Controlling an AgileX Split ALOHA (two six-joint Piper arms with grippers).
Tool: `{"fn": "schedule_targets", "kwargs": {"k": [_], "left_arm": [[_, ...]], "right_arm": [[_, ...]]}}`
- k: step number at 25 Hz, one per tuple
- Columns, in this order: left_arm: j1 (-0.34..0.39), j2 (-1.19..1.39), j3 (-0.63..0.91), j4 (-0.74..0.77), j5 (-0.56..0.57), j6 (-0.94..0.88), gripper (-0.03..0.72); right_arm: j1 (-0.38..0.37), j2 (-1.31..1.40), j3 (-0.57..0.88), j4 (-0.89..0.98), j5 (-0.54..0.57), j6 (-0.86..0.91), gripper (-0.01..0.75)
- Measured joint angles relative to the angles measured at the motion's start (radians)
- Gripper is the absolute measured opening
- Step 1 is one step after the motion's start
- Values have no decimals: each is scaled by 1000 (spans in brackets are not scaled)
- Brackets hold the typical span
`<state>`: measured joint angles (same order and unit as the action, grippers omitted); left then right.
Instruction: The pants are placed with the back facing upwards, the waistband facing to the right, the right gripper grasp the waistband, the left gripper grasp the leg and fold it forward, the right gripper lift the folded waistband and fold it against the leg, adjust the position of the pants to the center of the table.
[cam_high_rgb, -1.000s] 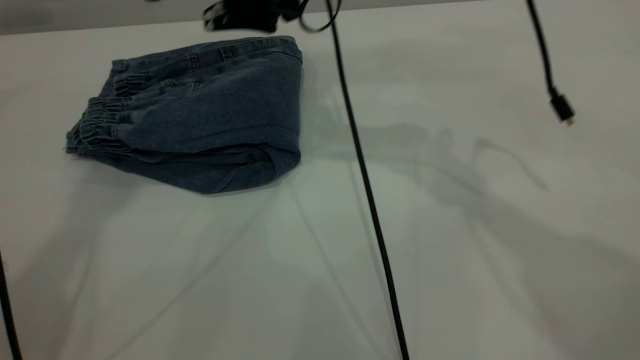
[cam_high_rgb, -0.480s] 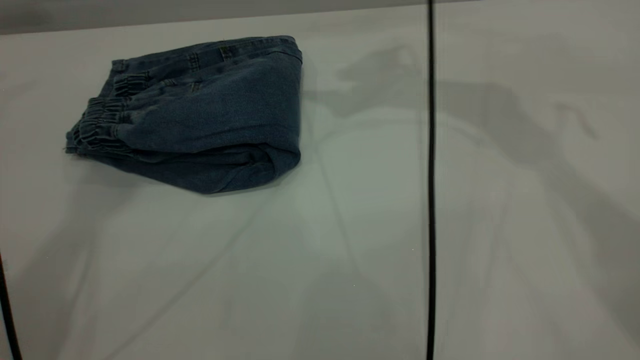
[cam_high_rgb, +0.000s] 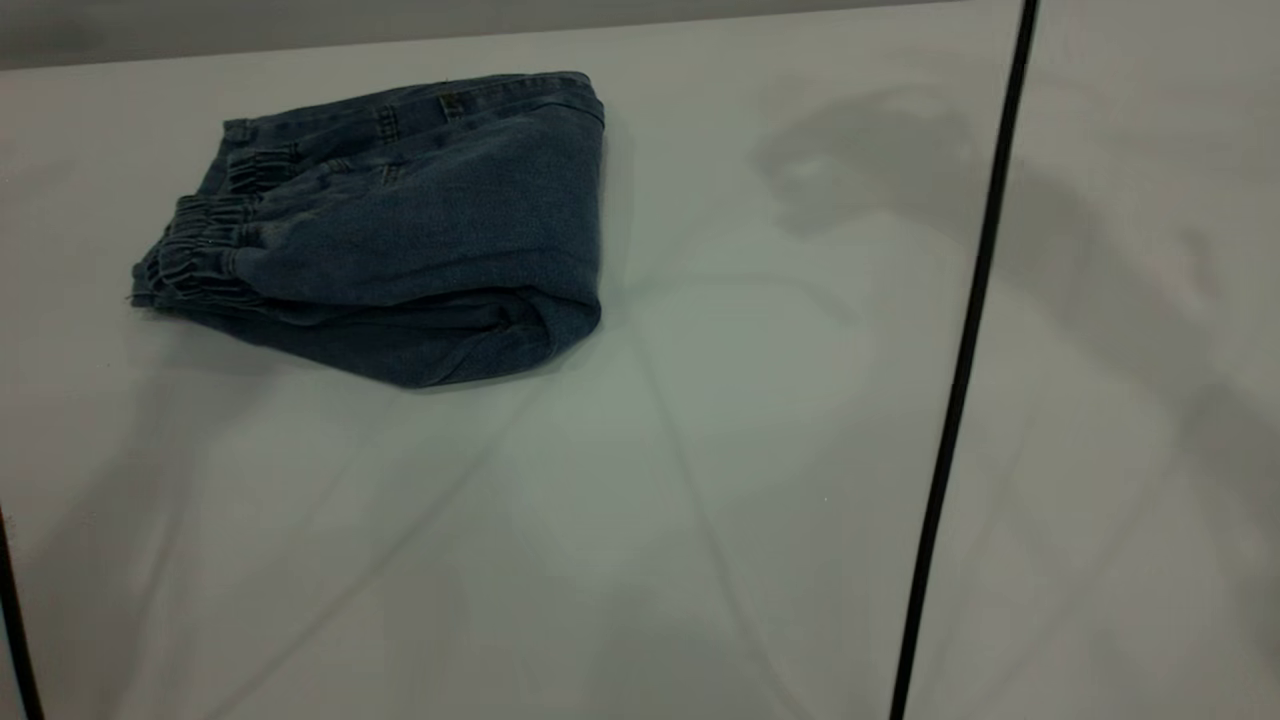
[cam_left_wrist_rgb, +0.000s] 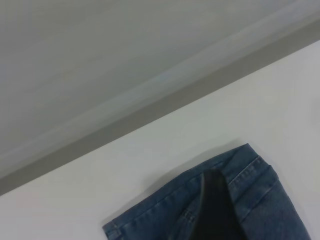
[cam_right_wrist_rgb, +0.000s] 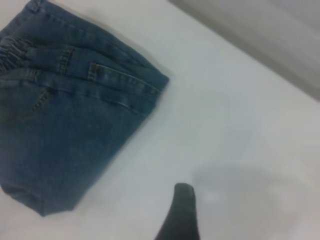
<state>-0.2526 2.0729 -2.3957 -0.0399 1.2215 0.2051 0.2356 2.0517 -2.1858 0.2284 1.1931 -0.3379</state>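
both grippers off the pants (cam_high_rgb: 390, 225), touching nothing; jaws' opening impossible to tell. lay folded at the surface's (cam_high_rgb: 700, 450) far left, waistband (cam_high_rgb: 195, 255) bunched leftward, black cable (cam_high_rgb: 960, 370) well apart.

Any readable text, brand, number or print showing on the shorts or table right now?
None. The pants lie folded on the table with plain denim outward; no print, number or label shows in any view. A small tab near the upper edge is too small to read. The cable bears no marking.
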Motion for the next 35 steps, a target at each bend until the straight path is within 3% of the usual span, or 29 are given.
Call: {"fn": "schedule_targets", "kwargs": {"k": [6,15,22,30,35], "left_arm": [[0,0,39,12,-4,-2,454],[-1,2,250,3,-4,4,454],[-1,77,363,-16,-4,32,454],[-1,256,363,-16,-6,87,454],[-1,364,362,-19,-6,189,454]], "right_arm": [[6,-157,0,9,34,22,583],[25,-441,5,13,32,78,583],[87,-662,171,20,31,74,583],[105,-889,400,5,-152,63,583],[105,-914,429,5,-186,47,583]]}}
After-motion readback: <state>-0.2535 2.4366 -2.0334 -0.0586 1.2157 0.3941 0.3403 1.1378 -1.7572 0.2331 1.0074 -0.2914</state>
